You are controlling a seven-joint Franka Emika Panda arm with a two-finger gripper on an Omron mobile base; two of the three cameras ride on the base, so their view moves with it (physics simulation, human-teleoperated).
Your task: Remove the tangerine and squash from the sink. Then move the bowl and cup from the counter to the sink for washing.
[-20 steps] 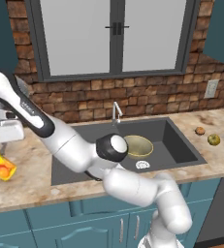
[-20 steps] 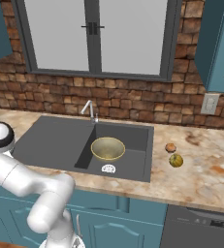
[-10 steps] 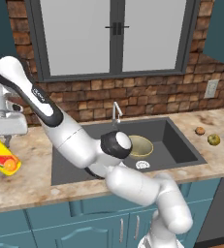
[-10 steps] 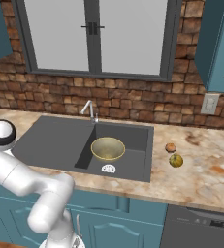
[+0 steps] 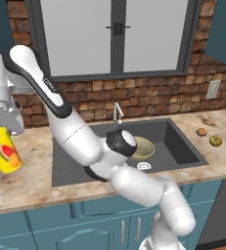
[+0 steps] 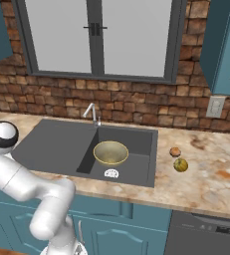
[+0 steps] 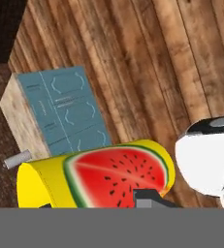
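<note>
My gripper (image 5: 2,133) is at the far left of the left base view, shut on the top of the yellow cup (image 5: 5,154), which hangs just above the counter left of the sink (image 5: 78,158). The hand view shows the cup (image 7: 94,179) with its watermelon picture lying across, and a dark fingertip (image 7: 147,198) against it. The olive bowl (image 5: 142,147) (image 6: 110,152) sits in the sink's basin (image 6: 136,167). On the counter right of the sink rest the orange tangerine (image 5: 201,132) (image 6: 174,151) and, nearer the front, the yellow-green squash (image 5: 215,140) (image 6: 180,165).
A chrome faucet (image 5: 117,113) (image 6: 93,113) stands behind the sink in front of the brick wall. The flat drainboard (image 6: 52,144) lies between the cup and the basin. My white arm arches over the left counter. A white drain (image 6: 111,173) sits below the bowl.
The arm's upper part has swung higher. The cup has come up a little off the counter and turned more upright in the closed fingers.
</note>
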